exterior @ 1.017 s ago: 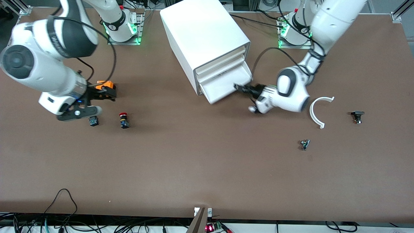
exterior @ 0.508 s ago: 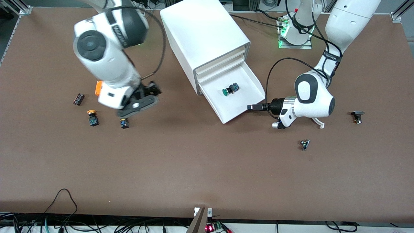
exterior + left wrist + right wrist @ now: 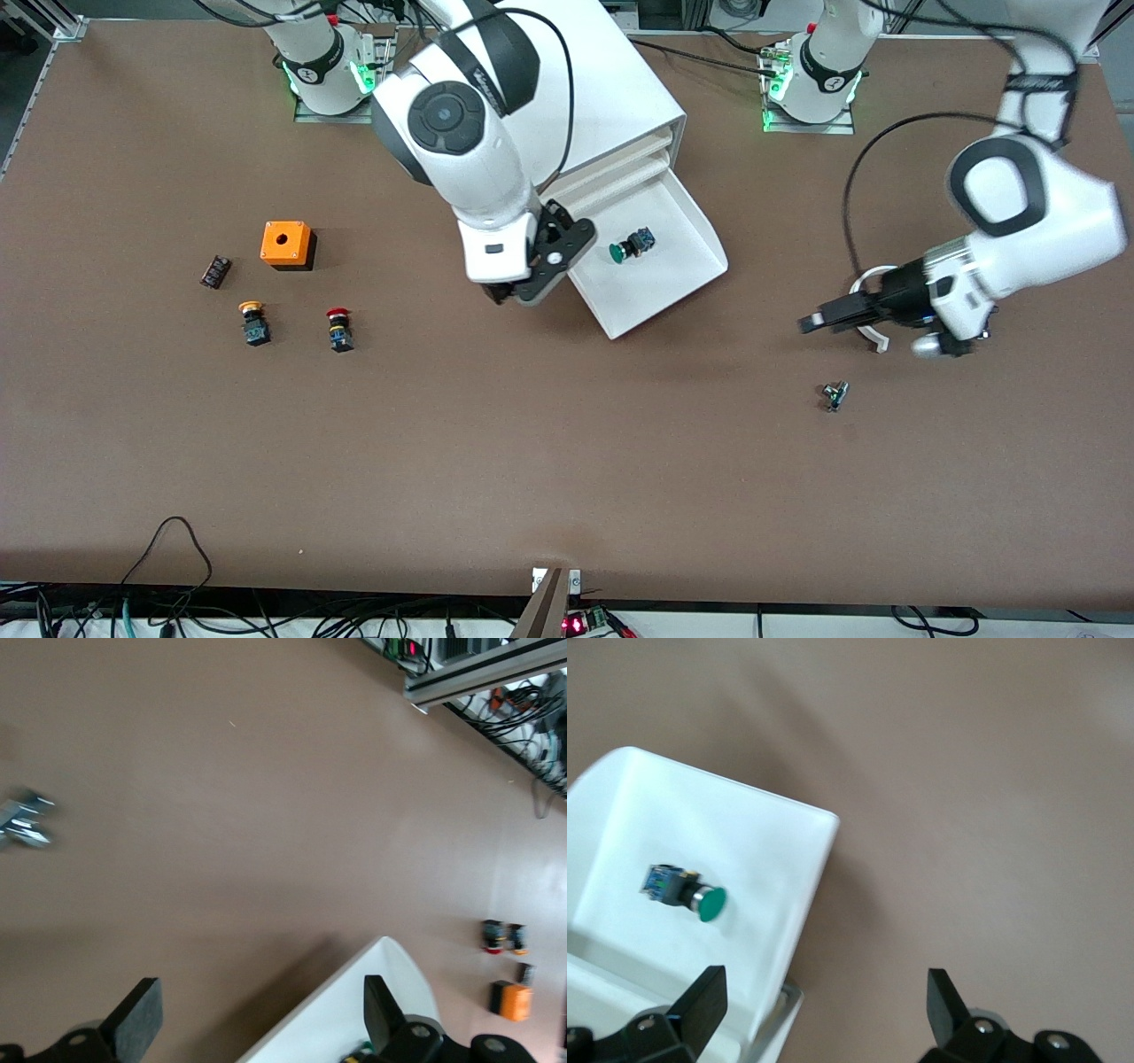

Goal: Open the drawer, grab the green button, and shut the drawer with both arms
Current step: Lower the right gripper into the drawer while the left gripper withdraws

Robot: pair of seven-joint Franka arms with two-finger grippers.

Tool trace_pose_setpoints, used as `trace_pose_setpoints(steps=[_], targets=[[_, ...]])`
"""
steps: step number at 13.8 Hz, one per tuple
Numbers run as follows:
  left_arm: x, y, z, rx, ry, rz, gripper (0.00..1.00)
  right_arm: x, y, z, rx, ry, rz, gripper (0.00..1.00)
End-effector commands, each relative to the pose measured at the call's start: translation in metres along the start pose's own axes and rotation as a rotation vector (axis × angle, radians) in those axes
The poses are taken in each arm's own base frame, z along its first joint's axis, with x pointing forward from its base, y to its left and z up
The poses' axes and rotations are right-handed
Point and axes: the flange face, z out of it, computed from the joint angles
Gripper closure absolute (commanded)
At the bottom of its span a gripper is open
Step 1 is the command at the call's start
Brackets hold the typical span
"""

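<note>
Drawer [image 3: 660, 266] is pulled out of the white cabinet [image 3: 576, 89], bottom tray, w/ the button [image 3: 633, 245] lying on its side on the tray floor, roughly mid-tray. Its long axis runs slantwise: green cap pointing toward the right arm's end of the table and a bit nearer the front camera, dark body toward the left arm's end. That's the relation you work from. Right gripper [image 3: 532, 285] hangs over the drawer's edge on the right arm's side, close beside the button, fingers [image 3: 950, 997] spread apart and holding nothing; in the right wrist view the button [image 3: 684, 890] sits in the tray just off from the jaw gap, not between the fingers. Left gripper [image 3: 819, 321] is well apart, over bare table near the white curved piece [image 3: 873, 282], jaws wide and empty per its wrist view. So right arm is clearly the nearer one; you'd likely shift it across toward the left arm's end, over the tray, and turn the jaws to close across the body's short width, not along cap-to-body. Watch the tray wall on descent.
</note>
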Motion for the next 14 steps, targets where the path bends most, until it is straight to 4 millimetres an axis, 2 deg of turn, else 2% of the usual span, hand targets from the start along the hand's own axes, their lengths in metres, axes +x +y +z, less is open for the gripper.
trace_pose_setpoints(steps=[1, 2, 3, 5, 7, 9, 12, 14], targets=[[-0.001, 0.014, -0.090, 0.165, -0.049, 0.125, 0.00, 0.014, -0.014, 0.005, 0.064, 0.038, -0.228, 0.00], [-0.002, 0.017, -0.126, 0.234, -0.095, 0.148, 0.00, 0.014, -0.017, 0.012, 0.069, 0.031, -0.328, 0.00], [-0.004, 0.021, -0.153, 0.313, -0.140, 0.171, 0.00, 0.013, -0.018, 0.023, 0.078, 0.021, -0.441, 0.00], [-0.005, 0.024, -0.183, 0.453, -0.171, 0.199, 0.00, 0.014, -0.023, 0.041, 0.091, 0.006, -0.589, 0.00], [-0.006, 0.024, -0.192, 0.518, -0.170, 0.209, 0.00, 0.017, -0.050, 0.054, 0.096, -0.013, -0.641, 0.00], [-0.005, 0.029, -0.188, 0.563, -0.169, 0.211, 0.00, 0.020, -0.084, 0.081, 0.086, -0.049, -0.694, 0.00], [-0.003, 0.040, -0.186, 0.569, -0.131, 0.211, 0.00, 0.024, -0.108, 0.118, 0.047, -0.090, -0.738, 0.00], [0.000, 0.042, -0.186, 0.570, -0.108, 0.218, 0.00, 0.028, -0.121, 0.134, 0.033, -0.087, -0.758, 0.00]])
